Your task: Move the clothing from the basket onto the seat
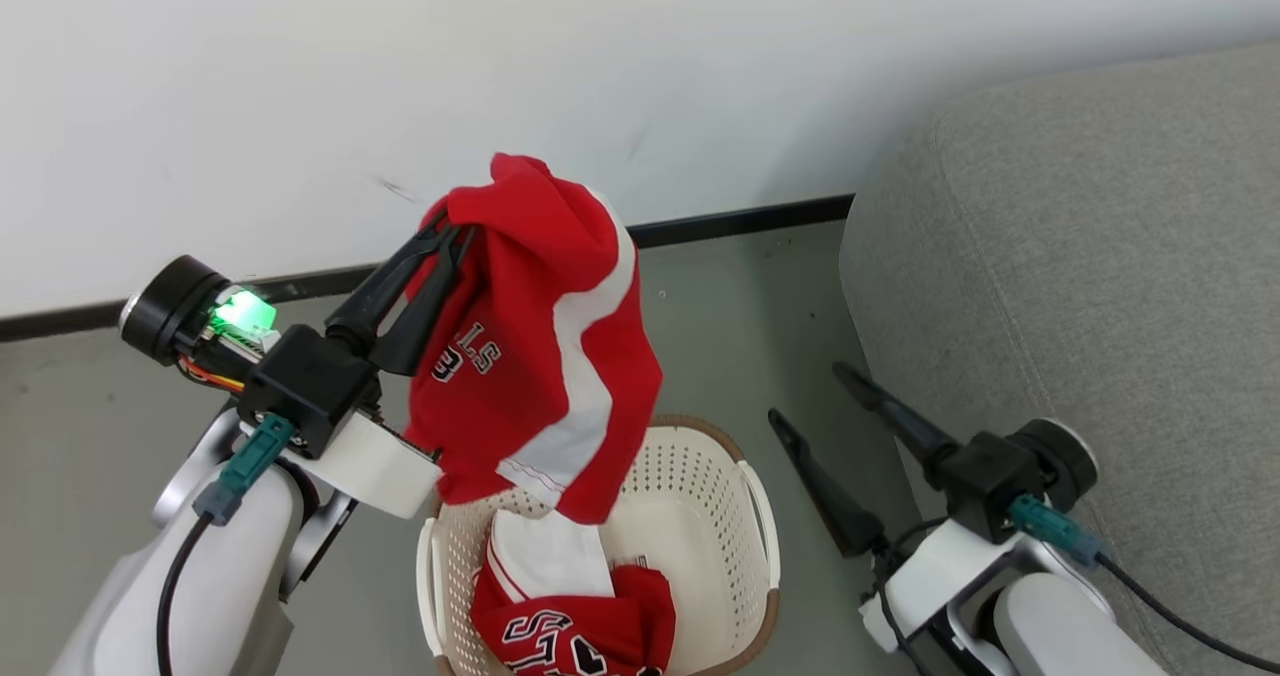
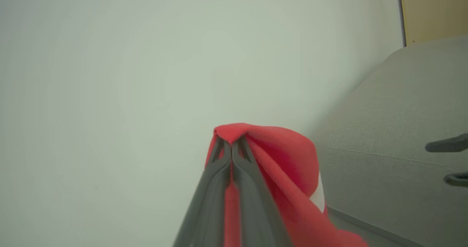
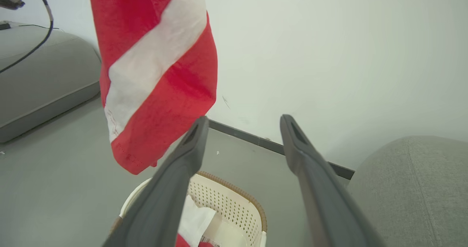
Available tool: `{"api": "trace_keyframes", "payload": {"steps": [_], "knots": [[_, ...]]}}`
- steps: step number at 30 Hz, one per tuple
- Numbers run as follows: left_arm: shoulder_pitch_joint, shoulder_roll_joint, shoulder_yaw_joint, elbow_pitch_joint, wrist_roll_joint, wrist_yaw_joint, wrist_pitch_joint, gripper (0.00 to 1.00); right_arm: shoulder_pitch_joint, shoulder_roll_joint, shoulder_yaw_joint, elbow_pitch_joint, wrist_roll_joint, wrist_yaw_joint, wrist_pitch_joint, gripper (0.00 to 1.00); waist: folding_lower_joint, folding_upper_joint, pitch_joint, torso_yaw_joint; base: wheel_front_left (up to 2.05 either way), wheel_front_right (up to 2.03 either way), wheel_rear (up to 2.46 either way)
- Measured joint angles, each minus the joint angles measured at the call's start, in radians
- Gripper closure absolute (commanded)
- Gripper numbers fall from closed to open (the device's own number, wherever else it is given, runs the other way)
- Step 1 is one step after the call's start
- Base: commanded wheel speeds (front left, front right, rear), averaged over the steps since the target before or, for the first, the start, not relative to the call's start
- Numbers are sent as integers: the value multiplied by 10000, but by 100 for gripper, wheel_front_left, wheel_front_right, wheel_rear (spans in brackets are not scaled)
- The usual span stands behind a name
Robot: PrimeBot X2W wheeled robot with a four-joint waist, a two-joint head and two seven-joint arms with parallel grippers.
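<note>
Shorts (image 1: 540, 356) in left pincer (image 1: 452, 230), jersey (image 1: 585, 628) in basket (image 1: 705, 476)

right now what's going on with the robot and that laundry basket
The robot is unloading laundry. Its left gripper is shut on a pair of red shorts with a white side panel, holding them up above the cream laundry basket. A red jersey with black lettering lies in the basket. The right gripper is open and holds nothing, sitting between the basket and the grey sofa seat. No clothing is on the part of the seat in view.
</note>
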Motion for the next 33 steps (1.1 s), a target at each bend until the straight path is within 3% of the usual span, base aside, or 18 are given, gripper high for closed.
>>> {"api": "trace_keyframes", "payload": {"steps": [7,20,33], "knots": [[1,-48,-364,-224,-107,-88,190,100,217,-451,1200,261,1175,2,0,0,0,0,-602,64,0,0,0],[6,-251,-892,-1011,-355,-247,548,100,134,-1287,3047,84,4529,0,2,0,0,0,-1344,243,0,0,0],[23,-274,-1175,-1697,-487,-249,940,100,-1025,-2121,5127,-353,6882,-2,2,0,0,0,-1582,548,0,0,0]]}}
